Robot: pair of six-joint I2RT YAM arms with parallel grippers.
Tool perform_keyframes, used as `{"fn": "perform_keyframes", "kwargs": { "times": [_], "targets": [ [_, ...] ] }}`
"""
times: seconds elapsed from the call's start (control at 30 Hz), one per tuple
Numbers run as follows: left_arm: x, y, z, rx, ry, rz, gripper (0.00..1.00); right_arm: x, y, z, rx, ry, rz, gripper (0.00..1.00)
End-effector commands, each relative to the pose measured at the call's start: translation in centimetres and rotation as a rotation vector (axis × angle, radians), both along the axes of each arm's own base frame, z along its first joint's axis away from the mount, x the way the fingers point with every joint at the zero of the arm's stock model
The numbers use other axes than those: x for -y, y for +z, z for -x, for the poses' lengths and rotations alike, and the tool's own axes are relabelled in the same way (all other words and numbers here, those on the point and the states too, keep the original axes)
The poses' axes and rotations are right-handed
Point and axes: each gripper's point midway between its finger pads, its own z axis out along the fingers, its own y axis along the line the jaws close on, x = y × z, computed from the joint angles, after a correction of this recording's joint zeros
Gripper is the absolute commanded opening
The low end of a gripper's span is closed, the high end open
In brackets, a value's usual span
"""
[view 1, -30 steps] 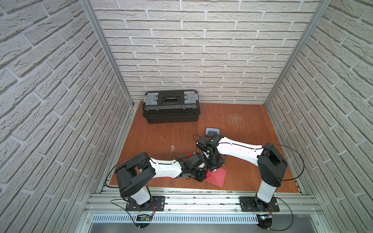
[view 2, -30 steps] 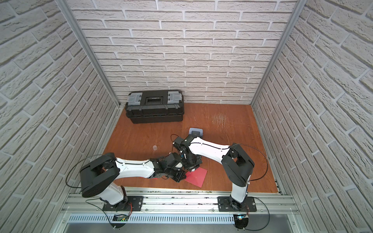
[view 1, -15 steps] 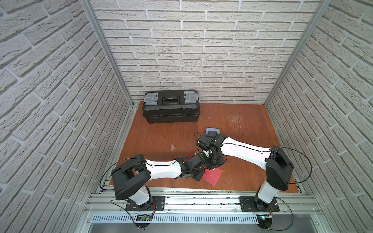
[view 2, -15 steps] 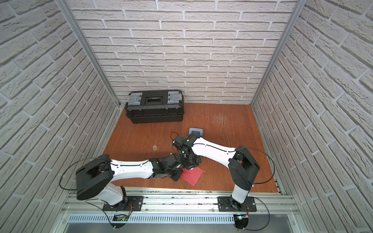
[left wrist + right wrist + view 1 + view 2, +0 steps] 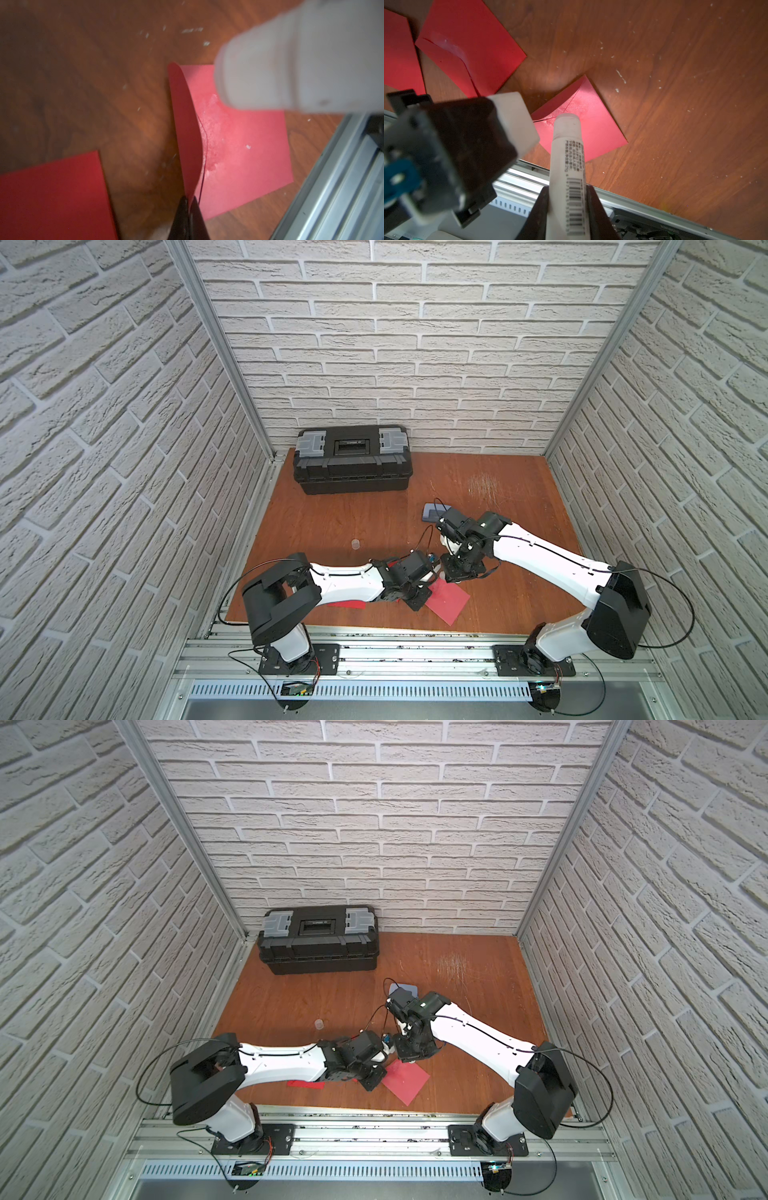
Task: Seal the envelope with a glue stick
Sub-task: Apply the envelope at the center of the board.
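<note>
Wood tabletop (image 5: 498, 497), near edge: glue laid, flap still up.
Right gripper (image 5: 566, 193), clamped on the glue stick (image 5: 568, 145), has shifted slightly aside over the last second, tip over the smeared envelope (image 5: 451, 602). Left gripper (image 5: 190, 200) pinches the flap (image 5: 185, 124) upright, so pressing shut looks next.

A robot lab test cell: white brick-pattern panels (image 5: 415, 344) and aluminium rails (image 5: 415, 651) box in a wooden worktop (image 5: 332, 522)
</note>
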Motion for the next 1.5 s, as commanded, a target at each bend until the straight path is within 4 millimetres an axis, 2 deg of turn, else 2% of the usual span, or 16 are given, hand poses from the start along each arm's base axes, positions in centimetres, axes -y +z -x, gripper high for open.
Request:
{"fn": "perform_keyframes", "kwargs": {
  "times": [0.0, 0.13, 0.3, 0.4, 0.63, 0.9, 1.1, 1.33, 1.47],
  "targets": [
    [0.7, 0.0, -0.1, 0.025, -0.103, -0.017, 0.11, 1.3, 0.4, 1.5, -0.033, 0.006, -0.011, 0.02],
    [1.1, 0.2, -1.4, 0.05, -0.078, 0.012, 0.24, 2.0, -0.1, 2.4, -0.07, 0.01, -0.005, 0.03],
    [0.5, 0.5, -2.4, 0.051, 0.058, 0.045, 0.36, 2.1, -0.3, 2.7, -0.088, 0.016, 0.005, 0.03],
    [0.7, 0.6, -2.0, 0.027, 0.116, 0.108, 0.38, 1.9, -0.6, 2.6, -0.106, 0.023, 0.009, 0.03],
    [1.1, -0.6, -1.2, 0.011, 0.183, 0.12, 0.37, 0.8, -1.8, 2.2, -0.144, 0.042, 0.01, 0.03],
    [0.6, -1.6, -1.2, 0.014, 0.218, 0.083, 0.26, -0.6, -3.4, 1.2, -0.196, 0.088, 0.056, 0.03],
    [0.2, -2.2, -1.1, 0.003, 0.233, 0.065, 0.22, -1.1, -4.4, 0.6, -0.236, 0.11, 0.09, 0.03],
    [0.3, -2.4, -0.8, -0.009, 0.22, 0.074, 0.09, -1.0, -5.4, 0.4, -0.261, 0.137, 0.167, 0.03],
    [0.6, -2.3, -0.5, -0.02, 0.199, 0.09, 0.01, 0.2, -5.4, -0.6, -0.221, 0.142, 0.274, 0.03]
  ]
}}
